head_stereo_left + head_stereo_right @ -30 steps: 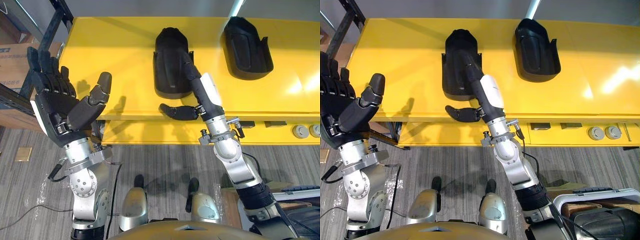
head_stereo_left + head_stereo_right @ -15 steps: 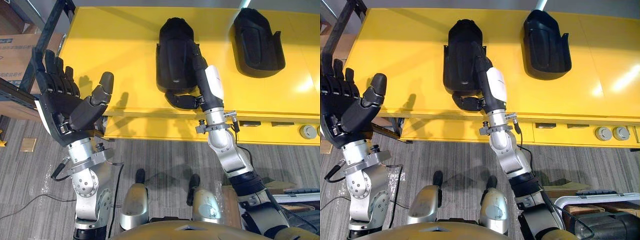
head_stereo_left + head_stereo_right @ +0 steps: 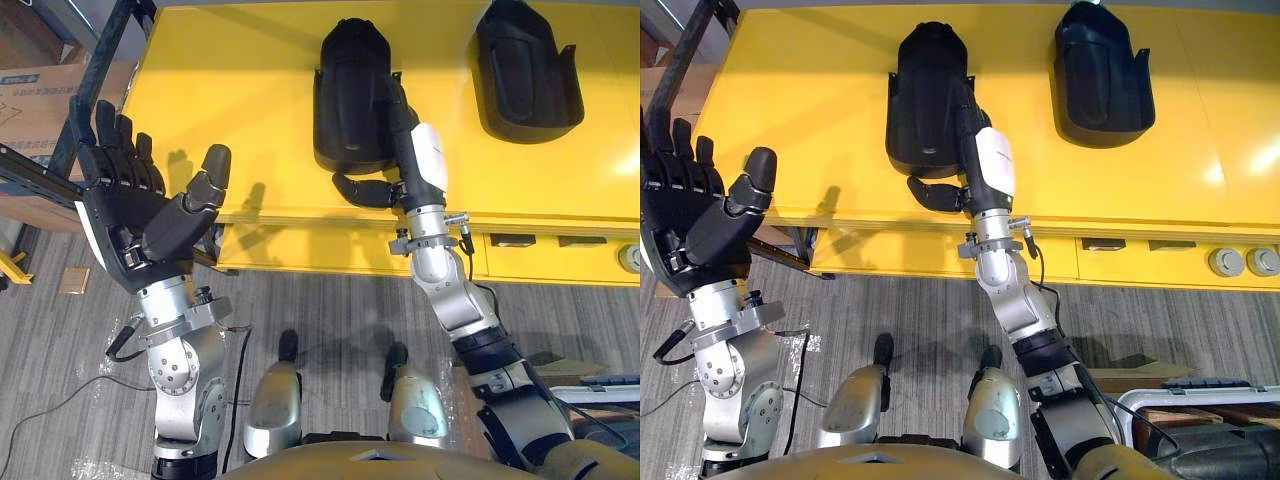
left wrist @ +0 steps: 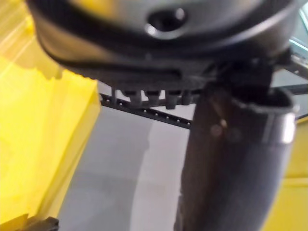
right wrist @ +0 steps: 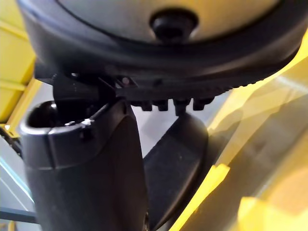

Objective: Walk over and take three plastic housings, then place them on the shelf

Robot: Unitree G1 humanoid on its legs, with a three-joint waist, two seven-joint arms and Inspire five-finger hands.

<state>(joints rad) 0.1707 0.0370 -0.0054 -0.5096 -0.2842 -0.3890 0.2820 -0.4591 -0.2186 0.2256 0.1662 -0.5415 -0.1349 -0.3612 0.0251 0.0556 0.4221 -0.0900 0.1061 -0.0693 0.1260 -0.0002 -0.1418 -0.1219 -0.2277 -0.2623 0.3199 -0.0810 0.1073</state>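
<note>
Two black plastic housings lie on the yellow bench (image 3: 230,100), well apart. The middle housing (image 3: 350,90) lies close to the near edge, and the right housing (image 3: 525,70) lies farther back. The right robot hand (image 3: 408,140) reaches over the near edge onto the middle housing. Its fingers (image 3: 392,95) stretch straight along that housing's right flank and touch it. Its thumb (image 3: 358,188) is spread out to the left, just beside the housing's near end, so the hand is spread rather than closed round anything. The left robot hand (image 3: 125,215) is raised at the left, in front of the bench's left end, with its fingers straight and spread and the palm bare. A cardboard box (image 3: 30,95) stands to the far left, beyond a dark metal frame (image 3: 105,50)
</note>
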